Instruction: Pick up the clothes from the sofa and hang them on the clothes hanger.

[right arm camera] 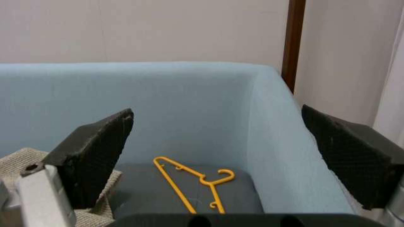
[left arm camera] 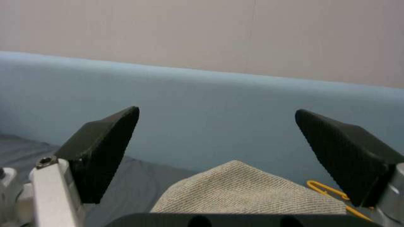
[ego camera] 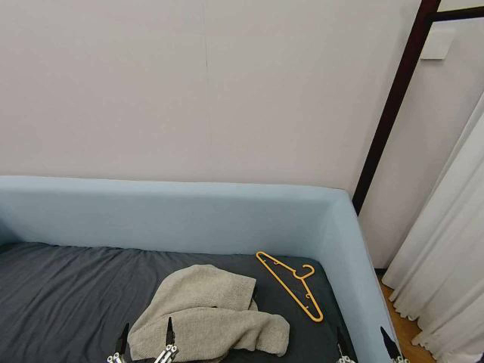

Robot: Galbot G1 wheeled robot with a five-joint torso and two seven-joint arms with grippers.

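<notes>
A crumpled grey garment (ego camera: 204, 314) lies on the sofa's dark seat (ego camera: 60, 295). A yellow clothes hanger (ego camera: 291, 283) lies flat just to its right, near the sofa's corner. My left gripper (ego camera: 146, 342) is open in the air, short of the garment. In the left wrist view the left gripper (left arm camera: 218, 156) has nothing between its fingers, and the garment (left arm camera: 252, 194) and hanger (left arm camera: 328, 191) lie ahead. My right gripper (ego camera: 364, 344) stands open by the sofa's right arm. The right wrist view shows the right gripper (right arm camera: 221, 156), the hanger (right arm camera: 192, 187) and the garment's edge (right arm camera: 19, 165).
The light blue sofa back (ego camera: 174, 215) and right armrest (ego camera: 348, 265) wall in the seat. A dark wooden post (ego camera: 393, 106) rises behind the sofa's right corner. White curtains (ego camera: 454, 265) hang at the far right over a wooden floor.
</notes>
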